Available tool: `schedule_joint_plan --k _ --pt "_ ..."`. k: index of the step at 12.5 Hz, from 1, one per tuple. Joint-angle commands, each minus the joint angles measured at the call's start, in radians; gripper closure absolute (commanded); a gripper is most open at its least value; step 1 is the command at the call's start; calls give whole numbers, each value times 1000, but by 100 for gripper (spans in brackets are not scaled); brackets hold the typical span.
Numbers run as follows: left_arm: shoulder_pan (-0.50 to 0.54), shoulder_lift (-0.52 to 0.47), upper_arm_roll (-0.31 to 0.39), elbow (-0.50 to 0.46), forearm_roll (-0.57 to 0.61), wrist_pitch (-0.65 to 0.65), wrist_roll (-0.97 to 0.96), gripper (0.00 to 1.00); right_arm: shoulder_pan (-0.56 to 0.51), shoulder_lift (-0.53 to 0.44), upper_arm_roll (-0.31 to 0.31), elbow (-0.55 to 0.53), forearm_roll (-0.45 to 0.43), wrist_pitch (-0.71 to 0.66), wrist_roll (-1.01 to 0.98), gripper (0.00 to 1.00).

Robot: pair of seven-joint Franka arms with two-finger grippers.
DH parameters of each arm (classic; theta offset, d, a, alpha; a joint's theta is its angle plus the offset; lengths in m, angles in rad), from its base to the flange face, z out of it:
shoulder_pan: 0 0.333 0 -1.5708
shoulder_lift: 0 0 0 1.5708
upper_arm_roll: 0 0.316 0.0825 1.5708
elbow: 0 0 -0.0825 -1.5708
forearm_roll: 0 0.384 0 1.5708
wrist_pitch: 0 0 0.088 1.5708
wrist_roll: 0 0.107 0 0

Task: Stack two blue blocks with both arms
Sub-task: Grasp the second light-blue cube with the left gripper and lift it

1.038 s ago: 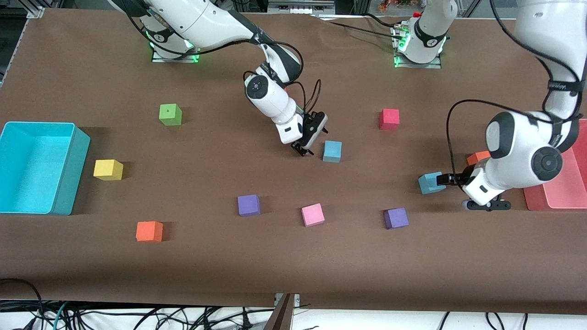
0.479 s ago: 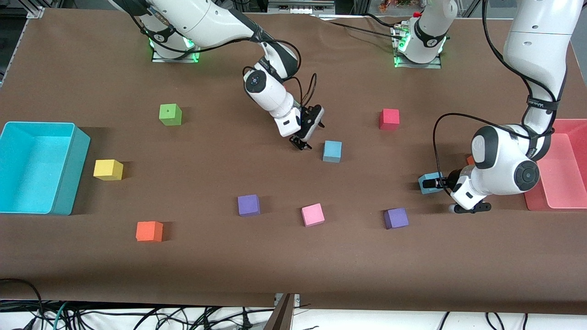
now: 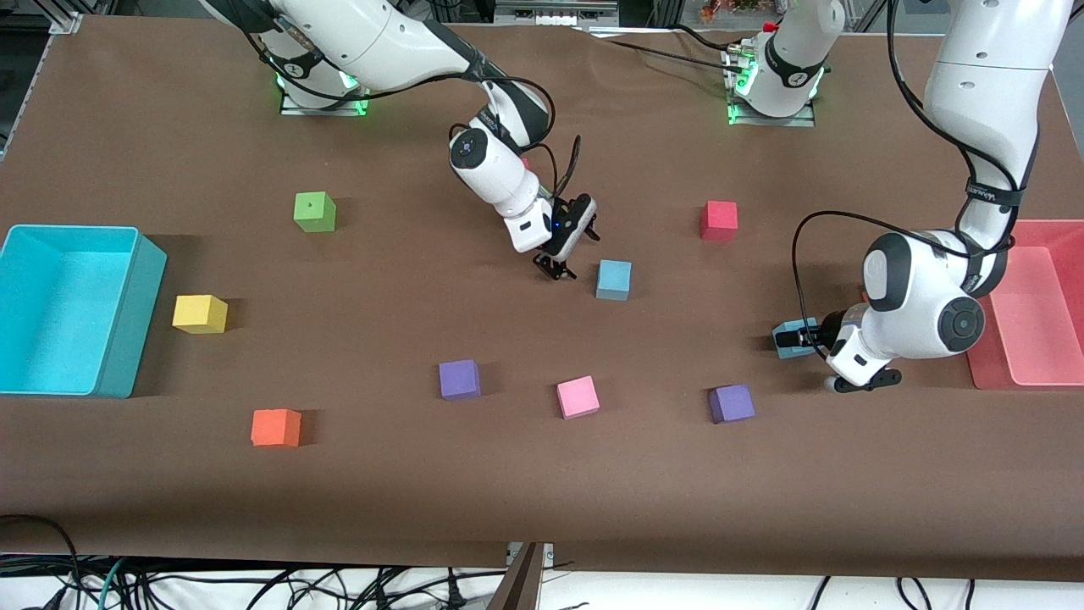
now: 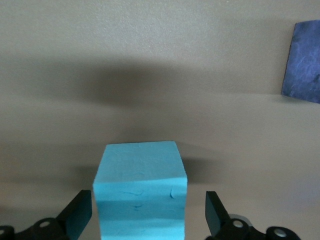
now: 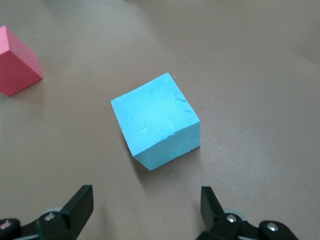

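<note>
One blue block sits on the brown table near the middle. My right gripper hangs open just beside it, toward the right arm's end. In the right wrist view the block lies ahead of the open gripper, not between the fingers. The second blue block sits toward the left arm's end. My left gripper is low at the table and open. In the left wrist view this block stands between the fingers of the gripper, with a gap on each side.
A cyan bin stands at the right arm's end and a red tray at the left arm's end. Loose cubes: green, yellow, orange, purple, pink, purple, red.
The left arm has swung in toward the second blue block, and its open fingers now straddle it. The right gripper has drawn back a little from the middle block.
</note>
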Motion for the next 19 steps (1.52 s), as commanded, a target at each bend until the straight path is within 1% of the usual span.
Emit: schedule_joint_plan --k 1,2,4,5,6,8,10,11,12,14,16,18,19 --pt "-9 -8 3 -39 36 55 -44 1 -10 4 26 -19 4 74 -19 4" --pt "-9 -10 3 -51 36 65 -60 5 -7 10 39 -21 6 103 -19 4" --pt "-11 -12 3 -53 36 67 -79 49 -4 19 47 -24 6 137 -19 4" --pt "-14 -12 3 -50 38 67 -96 62 -3 19 47 -25 6 139 -19 3" --pt "-17 -12 5 -48 38 67 -99 64 -1 21 47 -27 6 142 -19 3" --pt "-21 -10 3 -47 39 70 -105 64 7 39 47 -34 4 180 -20 3" --pt "-55 -8 5 -45 38 85 -125 64 13 57 47 -33 3 209 -20 3" --pt "-66 -16 3 -45 41 87 -152 68 16 57 47 -33 3 209 -20 3" --pt "-84 -37 3 -48 51 79 -168 68 16 59 47 -33 3 209 -20 3" --pt "-96 -74 -12 -45 51 24 -199 68 17 65 47 -28 1 208 -20 3" --pt "-151 -128 -18 -39 51 -45 -241 70 17 68 46 -21 1 206 -20 3" --pt "-220 -177 -61 -36 50 -82 -327 71 16 74 46 -11 0 206 -19 3" --pt "-244 -200 -96 -35 50 -85 -379 71 14 74 44 -10 0 206 -17 3"
